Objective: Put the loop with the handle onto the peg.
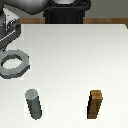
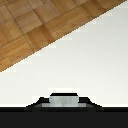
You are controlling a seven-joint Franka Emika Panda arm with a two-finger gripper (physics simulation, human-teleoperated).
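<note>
The loop with the handle (image 1: 14, 65) is a flat grey ring with a faceted edge, at the exterior view's left. It seems to hang slightly above the white table (image 1: 75, 55). My gripper (image 1: 4, 46) comes down from the upper left and is shut on the ring's handle tab. In the wrist view a grey piece (image 2: 64, 100), apparently that tab, sits in the black gripper body. The peg (image 1: 34, 104), a dark grey upright cylinder, stands nearer the front, apart from the ring and a little to its right.
A brown wooden square block (image 1: 96, 104) stands upright at the front right. The robot's black base (image 1: 67, 12) is at the back edge of the table. The wrist view shows the table's edge and wooden parquet floor (image 2: 30, 30) beyond it.
</note>
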